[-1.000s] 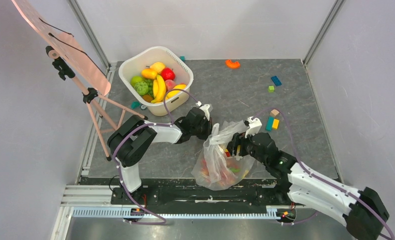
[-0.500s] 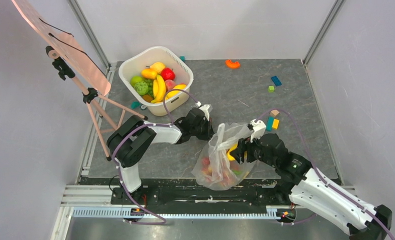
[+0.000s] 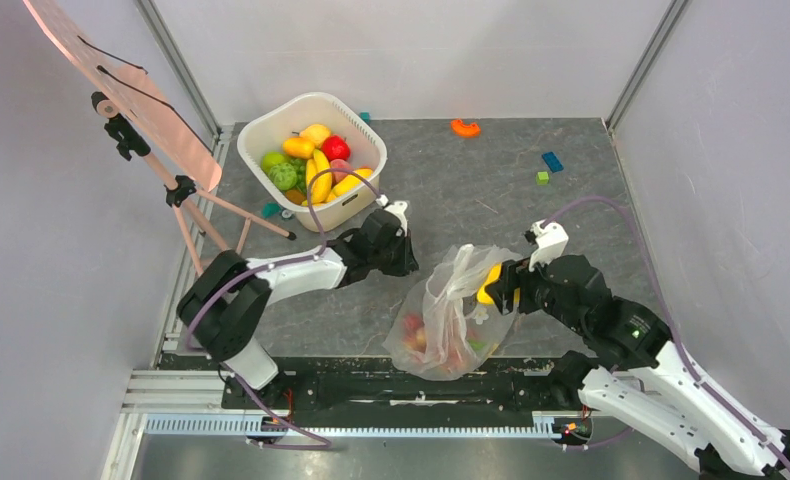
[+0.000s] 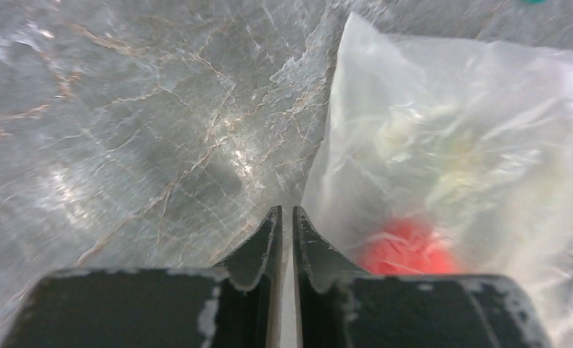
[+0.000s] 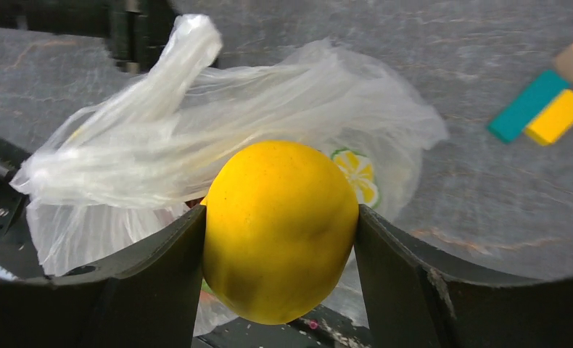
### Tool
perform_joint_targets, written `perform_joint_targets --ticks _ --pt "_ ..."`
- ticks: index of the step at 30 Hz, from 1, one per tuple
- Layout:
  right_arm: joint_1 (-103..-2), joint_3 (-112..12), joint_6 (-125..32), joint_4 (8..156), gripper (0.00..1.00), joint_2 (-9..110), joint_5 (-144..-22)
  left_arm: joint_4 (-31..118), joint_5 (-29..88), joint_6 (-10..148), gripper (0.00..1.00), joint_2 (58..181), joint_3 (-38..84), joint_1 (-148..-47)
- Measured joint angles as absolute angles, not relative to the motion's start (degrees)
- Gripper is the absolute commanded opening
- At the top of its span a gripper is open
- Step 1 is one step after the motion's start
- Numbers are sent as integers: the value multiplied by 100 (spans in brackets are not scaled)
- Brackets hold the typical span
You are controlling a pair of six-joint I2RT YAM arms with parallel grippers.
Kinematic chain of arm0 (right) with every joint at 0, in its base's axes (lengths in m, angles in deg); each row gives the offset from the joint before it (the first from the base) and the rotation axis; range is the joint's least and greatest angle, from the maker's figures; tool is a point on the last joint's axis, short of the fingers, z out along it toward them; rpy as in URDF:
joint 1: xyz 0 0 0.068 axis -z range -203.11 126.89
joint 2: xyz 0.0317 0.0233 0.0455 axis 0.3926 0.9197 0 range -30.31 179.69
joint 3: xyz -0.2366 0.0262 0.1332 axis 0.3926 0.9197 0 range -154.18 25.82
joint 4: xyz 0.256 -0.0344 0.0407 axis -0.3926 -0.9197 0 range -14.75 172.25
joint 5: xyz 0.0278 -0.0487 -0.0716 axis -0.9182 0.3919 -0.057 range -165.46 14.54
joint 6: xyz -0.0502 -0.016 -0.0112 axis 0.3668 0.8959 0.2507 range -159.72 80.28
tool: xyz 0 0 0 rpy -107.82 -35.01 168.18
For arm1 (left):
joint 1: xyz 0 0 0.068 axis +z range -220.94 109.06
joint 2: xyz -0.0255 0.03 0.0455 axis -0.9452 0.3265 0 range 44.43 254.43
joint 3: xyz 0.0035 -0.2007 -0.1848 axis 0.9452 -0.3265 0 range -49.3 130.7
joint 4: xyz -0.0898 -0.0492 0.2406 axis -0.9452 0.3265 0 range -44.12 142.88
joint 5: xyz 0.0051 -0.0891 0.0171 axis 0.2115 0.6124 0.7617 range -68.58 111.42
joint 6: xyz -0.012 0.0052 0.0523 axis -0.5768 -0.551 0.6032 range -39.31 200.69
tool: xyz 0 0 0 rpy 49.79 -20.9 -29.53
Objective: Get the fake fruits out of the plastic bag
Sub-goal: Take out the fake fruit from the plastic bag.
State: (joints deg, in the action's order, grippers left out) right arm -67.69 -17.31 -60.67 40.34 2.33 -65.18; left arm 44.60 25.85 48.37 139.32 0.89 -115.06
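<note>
**Yellow fruit held up beside the bag**

The plastic bag (image 3: 449, 315) lies crumpled on the gray tabletop (image 3: 451, 190), between the two arms. It is thin, so you can see inside it. Red and pink fruits (image 3: 412, 327) sit in its lower left part. A lemon slice (image 5: 355, 175) shows through its right side.

The right end effector (image 3: 498, 284) is at the bag's right edge. Its two fingers are spread about as wide as the round yellow fruit (image 5: 280, 228) and squeeze it on both sides. The fruit is outside the bag, just above it.

The left end effector (image 4: 283, 221) is by the bag's upper left side, low over the tabletop. Its fingers are almost together, with only a thin slit between them. Nothing can be seen in the slit. The bag's edge is just beside the tips, but I cannot tell if it touches them.

The white tub (image 3: 271, 125) stands well apart from the bag, up and to the left. In it are a banana bunch (image 3: 319, 178), a green bumpy fruit (image 3: 284, 176) and a red fruit (image 3: 336, 148).

Past the bag's right side, a teal block (image 5: 529, 106) and a yellow block (image 5: 557, 116) lie touching each other.
</note>
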Motion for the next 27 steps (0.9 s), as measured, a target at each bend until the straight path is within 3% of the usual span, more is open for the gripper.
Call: perform_joint_targets --ticks 11,19,24,27 --pt "-6760 -2920 -5953 2943 60 542 -5475 5302 1988 4910 42 12293 89 -11506" --pt "-6760 -3123 -5846 3332 60 452 -5619 5475 2312 5047 57 11171 89 -11506" --pt "-6760 -3123 -5698 4088 61 448 -6131 5385 3079 5218 59 10487 89 -11506" --pt "-6760 -3123 -5593 4407 61 668 -6417 5298 3586 5353 52 10210 89 -11506"
